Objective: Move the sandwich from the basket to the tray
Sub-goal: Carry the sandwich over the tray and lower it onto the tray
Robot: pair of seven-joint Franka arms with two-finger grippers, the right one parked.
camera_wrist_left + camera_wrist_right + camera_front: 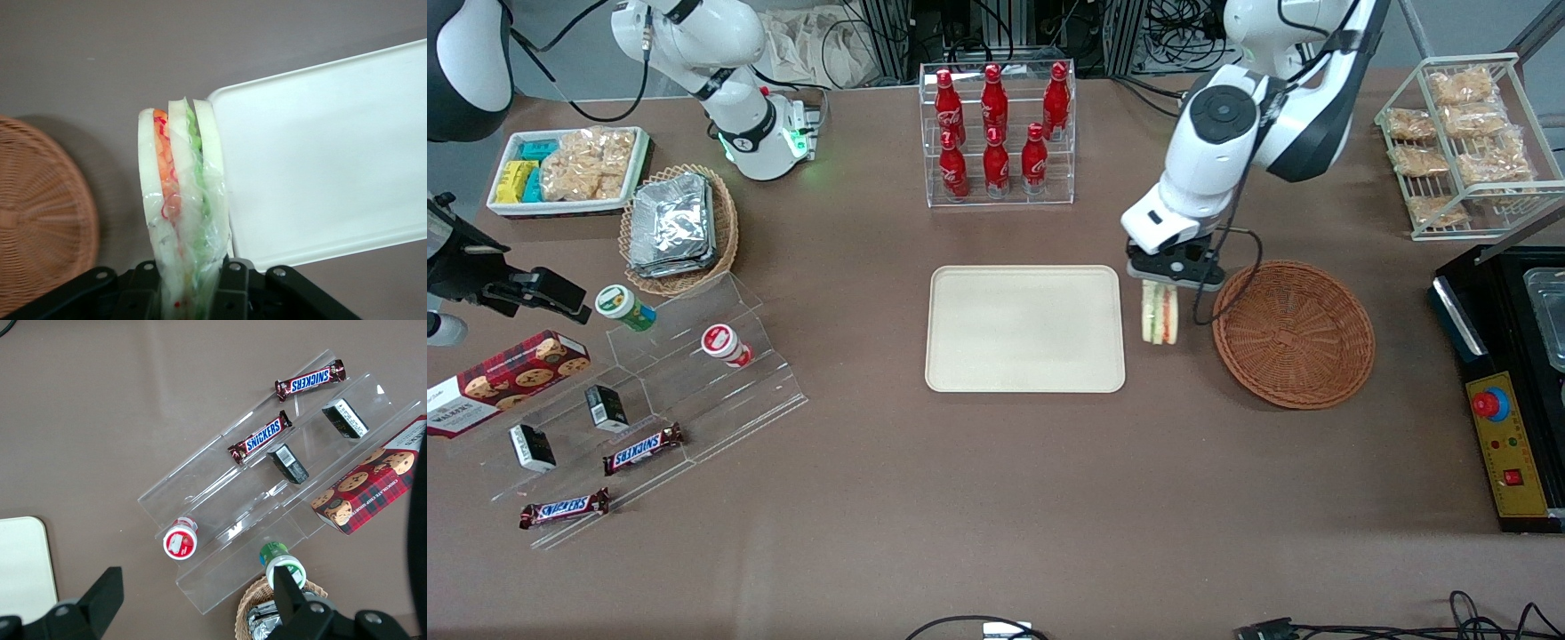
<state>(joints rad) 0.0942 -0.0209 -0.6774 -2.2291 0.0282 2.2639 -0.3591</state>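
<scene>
A brown table is seen from the front. The gripper (1161,286) of the working arm hangs above the table, in the gap between the tray (1024,373) and the basket (1294,333). The jaws are clenched on the sandwich (1160,314), which is held by its narrow end and dangles with its wide end downward. It is wrapped in clear film, and red, orange and green filling can be seen between three pale slices of bread.

In the left wrist view, the sandwich (181,200) is seen over bare table beside a corner of the tray (333,160), with the basket (40,220) close by. The basket appears empty. Nothing lies on the tray.

The sandwich has been lifted out of the basket but is not yet over the tray; the carrying step is judged to be about halfway done.

Several risks can be foreseen. If the jaws were opened here, the sandwich would drop on the table or catch the tray's rim and tip off. The film looks slippery, so the wedge could slide out during the sideways move. Soft bread may be crushed by too firm a grip. A release from too high could make the wedge bounce or fall apart.
</scene>
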